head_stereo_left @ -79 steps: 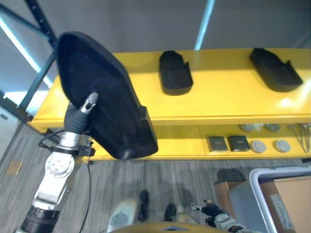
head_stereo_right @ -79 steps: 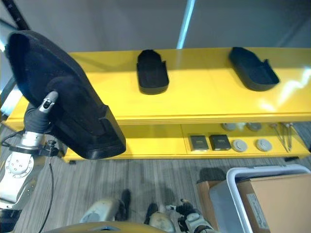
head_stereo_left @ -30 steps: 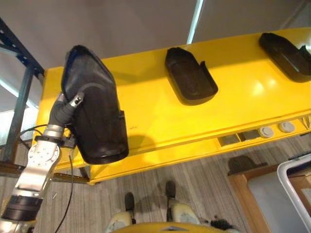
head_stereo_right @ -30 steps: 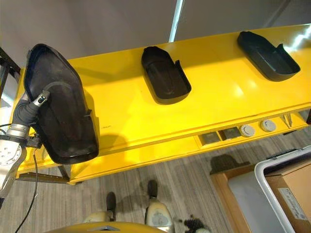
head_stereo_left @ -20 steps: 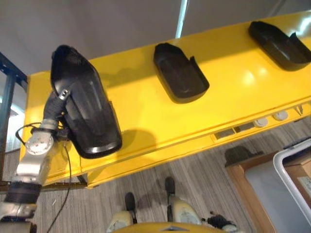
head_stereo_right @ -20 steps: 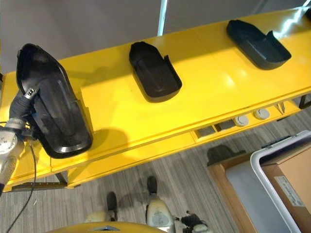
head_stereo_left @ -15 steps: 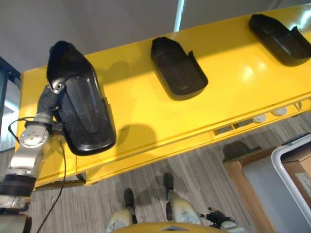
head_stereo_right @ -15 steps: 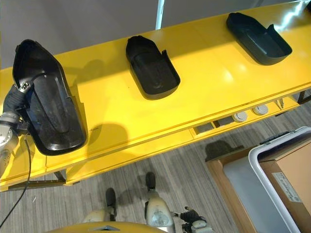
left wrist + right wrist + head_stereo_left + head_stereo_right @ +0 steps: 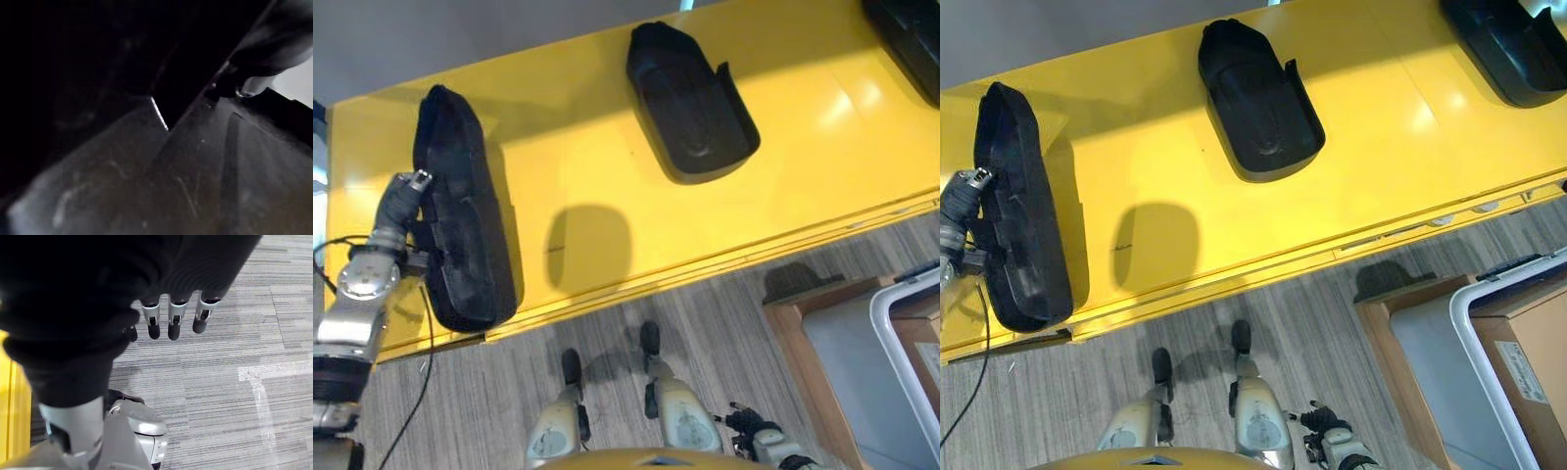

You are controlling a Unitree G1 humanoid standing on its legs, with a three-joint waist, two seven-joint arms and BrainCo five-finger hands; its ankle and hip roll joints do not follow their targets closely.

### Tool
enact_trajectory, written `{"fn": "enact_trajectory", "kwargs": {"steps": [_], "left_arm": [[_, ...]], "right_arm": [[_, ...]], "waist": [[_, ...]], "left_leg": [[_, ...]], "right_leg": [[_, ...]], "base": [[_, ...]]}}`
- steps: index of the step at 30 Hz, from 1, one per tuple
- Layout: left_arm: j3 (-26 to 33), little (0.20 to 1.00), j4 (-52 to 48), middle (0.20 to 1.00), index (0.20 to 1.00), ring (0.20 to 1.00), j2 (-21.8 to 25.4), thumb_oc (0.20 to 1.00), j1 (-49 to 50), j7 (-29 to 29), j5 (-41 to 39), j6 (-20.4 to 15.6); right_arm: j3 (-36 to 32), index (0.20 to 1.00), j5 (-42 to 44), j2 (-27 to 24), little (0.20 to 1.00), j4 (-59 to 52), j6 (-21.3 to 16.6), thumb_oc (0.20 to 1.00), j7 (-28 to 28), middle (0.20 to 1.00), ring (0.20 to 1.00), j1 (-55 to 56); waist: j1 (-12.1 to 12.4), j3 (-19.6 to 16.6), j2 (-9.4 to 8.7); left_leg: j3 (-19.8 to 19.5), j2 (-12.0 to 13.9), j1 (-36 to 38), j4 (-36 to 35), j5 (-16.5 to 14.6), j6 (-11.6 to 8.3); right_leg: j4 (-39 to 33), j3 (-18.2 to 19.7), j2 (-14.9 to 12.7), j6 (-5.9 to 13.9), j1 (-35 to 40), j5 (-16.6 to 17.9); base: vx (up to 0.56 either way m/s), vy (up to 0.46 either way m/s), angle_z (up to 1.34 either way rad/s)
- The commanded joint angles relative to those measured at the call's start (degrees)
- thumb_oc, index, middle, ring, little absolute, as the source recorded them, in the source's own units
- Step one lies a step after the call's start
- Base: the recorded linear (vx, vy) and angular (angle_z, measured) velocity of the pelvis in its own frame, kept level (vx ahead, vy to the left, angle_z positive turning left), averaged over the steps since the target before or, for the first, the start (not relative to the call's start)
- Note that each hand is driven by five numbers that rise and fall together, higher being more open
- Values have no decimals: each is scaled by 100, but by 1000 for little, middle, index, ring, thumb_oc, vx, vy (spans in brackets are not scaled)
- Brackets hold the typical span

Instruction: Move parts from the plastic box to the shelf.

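Yellow shelf (image 9: 607, 196) top, 1 black part (image 9: 460, 235) at its left end beside the left hand (image 9: 406, 196).
Left hand closed on the part; right hand (image 9: 171, 323) hangs relaxed; the part is right at the front edge and could tip off on release.

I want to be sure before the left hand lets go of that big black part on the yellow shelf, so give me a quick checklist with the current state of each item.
1. Large black moulded plastic part over the yellow shelf: ok.
2. Part resting flat: not ok, it is on its edge.
3. Near end inside the shelf's front edge: cannot tell.
4. Left hand grip: ok, closed on the part.
5. Gap to the neighbouring black tray-shaped part: ok.
6. Right hand free: ok, open over the grey floor.
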Motion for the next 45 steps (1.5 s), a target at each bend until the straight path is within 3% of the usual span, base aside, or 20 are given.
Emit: {"fn": "enact_trajectory", "kwargs": {"steps": [1, 6, 7, 8, 19, 25, 27, 30, 37, 45], "left_arm": [[125, 200, 170, 200, 200, 200, 32, 200, -83, 291, 731, -38], [226, 200, 295, 200, 200, 200, -165, 200, -136, 435, 1098, 80], [270, 523, 335, 523, 523, 523, -260, 523, -153, 503, 1170, 91], [287, 1000, 366, 1000, 1000, 1000, -320, 1000, -164, 606, 1267, 115], [554, 1000, 515, 1000, 1000, 1000, -600, 1000, -297, 1405, 2136, 334], [697, 1000, 85, 1000, 1000, 1000, -1099, 1000, -392, 1989, 1945, -111], [703, 1000, -75, 1000, 1000, 1000, -1139, 1000, -392, 1975, 1857, -187], [637, 1000, -595, 1000, 1000, 1000, -1275, 1000, -444, 1934, 1170, -654], [686, 1000, -930, 1000, 1000, 1000, -1141, 1000, -275, 1760, 829, -904], [902, 1000, -1828, 1000, 1000, 1000, -1589, 1000, 801, 1316, 549, -1225]], "right_arm": [[322, 1000, -73, 296, 1000, 73, 68, 1000, 48, 1000, 1000, -85], [334, 1000, -97, 319, 1000, 42, 87, 1000, 61, 1000, 1000, -66], [322, 1000, -80, 322, 1000, 46, 98, 1000, 62, 1000, 1000, -66], [298, 1000, -51, 316, 1000, 54, 101, 1000, 65, 1000, 1000, -64], [316, 1000, -72, 361, 1000, 43, 106, 1000, 23, 1000, 1000, -11], [361, 1000, -53, 405, 1000, 95, 31, 1000, -86, 1000, 1000, -11], [357, 1000, -63, 395, 1000, 122, 18, 1000, -103, 1000, 1000, -10], [320, 1000, -114, 324, 1000, 237, 7, 1000, -154, 1000, 1000, 26], [231, 1000, -161, 263, 1000, 372, 19, 1000, -132, 1000, 1000, 9], [139, 1000, -206, 279, 1000, 482, -15, 1000, -90, 1000, 1000, 30]], "waist": [[-91, -37, -175], [-106, -19, -175], [-119, -11, -176], [-122, -15, -182], [-135, -67, -189], [-117, -159, -171], [-108, -180, -155], [-75, -423, -96], [9, -771, -31], [204, -1082, -36]], "left_leg": [[-204, -44, 17, 276, -568, 138], [-199, -46, 40, 246, -561, 133], [-189, -44, 56, 231, -564, 131], [-180, -36, 71, 222, -572, 131], [-173, -18, 102, 189, -586, 119], [-186, 8, 224, 110, -569, 96], [-190, 12, 271, 81, -559, 90], [-239, 13, 474, 4, -544, 59], [-353, -10, 733, 1, -559, 50], [-532, -60, 983, 61, -623, 71]], "right_leg": [[31, -15, -243, 320, 423, -891], [24, -12, -236, 321, 431, -895], [19, -6, -229, 317, 429, -903], [16, 5, -221, 310, 439, -918], [13, 5, -176, 296, 453, -964], [13, -35, -165, 296, 549, -1029], [13, -51, -164, 299, 596, -1043], [13, -152, -185, 307, 853, -1105], [26, -344, -247, 318, 1230, -1156], [146, -551, -342, 330, 1604, -1272]], "base": [[0, 0, 0], [2, -1, -1], [0, 0, 0], [0, 0, 0], [4, -3, -1], [0, 0, 0], [0, 0, 0], [33, 5, 7], [-1, 2, 15], [-18, 7, 14]]}}
